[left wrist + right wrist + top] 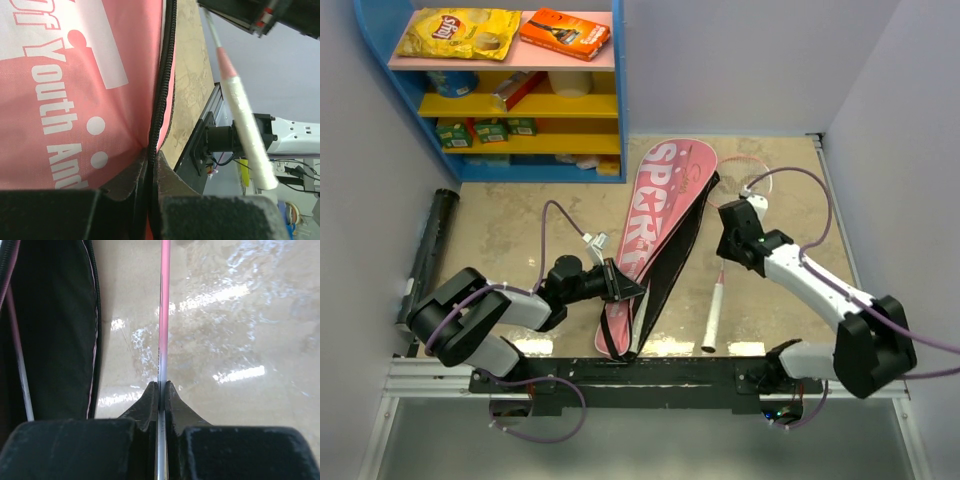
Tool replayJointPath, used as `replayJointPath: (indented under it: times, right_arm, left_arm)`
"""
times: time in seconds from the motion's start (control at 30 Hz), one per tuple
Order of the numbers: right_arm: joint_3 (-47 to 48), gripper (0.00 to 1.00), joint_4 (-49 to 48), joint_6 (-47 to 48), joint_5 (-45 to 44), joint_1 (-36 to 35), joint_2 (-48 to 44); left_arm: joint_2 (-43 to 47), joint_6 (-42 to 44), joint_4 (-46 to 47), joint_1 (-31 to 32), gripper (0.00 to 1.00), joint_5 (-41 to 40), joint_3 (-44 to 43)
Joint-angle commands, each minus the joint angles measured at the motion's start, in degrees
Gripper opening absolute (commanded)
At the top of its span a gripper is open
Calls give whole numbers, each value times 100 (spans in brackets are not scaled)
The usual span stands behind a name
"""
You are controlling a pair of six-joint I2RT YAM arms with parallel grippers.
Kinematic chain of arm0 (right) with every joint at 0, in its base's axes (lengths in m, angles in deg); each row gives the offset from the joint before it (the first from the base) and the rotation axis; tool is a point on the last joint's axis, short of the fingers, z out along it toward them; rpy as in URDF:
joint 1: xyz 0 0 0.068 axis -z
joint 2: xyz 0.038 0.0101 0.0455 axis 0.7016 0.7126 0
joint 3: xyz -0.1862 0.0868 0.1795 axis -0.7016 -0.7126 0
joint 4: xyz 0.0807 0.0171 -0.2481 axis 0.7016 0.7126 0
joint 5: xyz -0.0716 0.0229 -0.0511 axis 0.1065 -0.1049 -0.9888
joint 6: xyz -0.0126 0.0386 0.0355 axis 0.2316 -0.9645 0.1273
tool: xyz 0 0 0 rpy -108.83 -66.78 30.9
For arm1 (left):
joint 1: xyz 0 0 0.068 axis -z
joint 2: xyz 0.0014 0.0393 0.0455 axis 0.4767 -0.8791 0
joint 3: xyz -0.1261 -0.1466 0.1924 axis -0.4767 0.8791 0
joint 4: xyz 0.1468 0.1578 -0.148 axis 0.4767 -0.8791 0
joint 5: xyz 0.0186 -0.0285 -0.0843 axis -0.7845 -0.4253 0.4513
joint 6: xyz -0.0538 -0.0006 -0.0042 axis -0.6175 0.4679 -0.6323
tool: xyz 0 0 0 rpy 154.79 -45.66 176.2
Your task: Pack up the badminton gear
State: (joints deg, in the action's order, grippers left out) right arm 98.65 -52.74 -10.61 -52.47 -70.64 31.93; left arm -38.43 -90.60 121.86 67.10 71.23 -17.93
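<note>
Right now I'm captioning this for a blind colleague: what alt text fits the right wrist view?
The right gripper has its jaws shut on a thin pink-and-white racket shaft running straight up the picture over a shiny beige table. At the left lies the open bag, its black lining showing, a second thin shaft against it.

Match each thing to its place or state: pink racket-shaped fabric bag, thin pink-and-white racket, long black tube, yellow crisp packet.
1 pink racket-shaped fabric bag
2 thin pink-and-white racket
3 long black tube
4 yellow crisp packet

A on the top shelf
B edge pinched by left gripper
C lying beside the wall
D shaft clamped in right gripper

Pairs: 1-B, 2-D, 3-C, 4-A
</note>
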Motion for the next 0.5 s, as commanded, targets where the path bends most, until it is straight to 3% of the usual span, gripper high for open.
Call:
replayJointPath:
  times: [0.0,0.2,0.47]
  right_arm:
    - [-22,0,756,43,-265,-2,-786]
    - [-154,0,1521,-114,-247,-46,-1753]
    - [400,0,2373,-695,-537,-889,-2202]
  left_arm:
    - [198,187,259,-31,0,11,-246]
    - [242,337,-136,-31,0,-121,-571]
    - [128,600,-856,-40,0,-279,-1230]
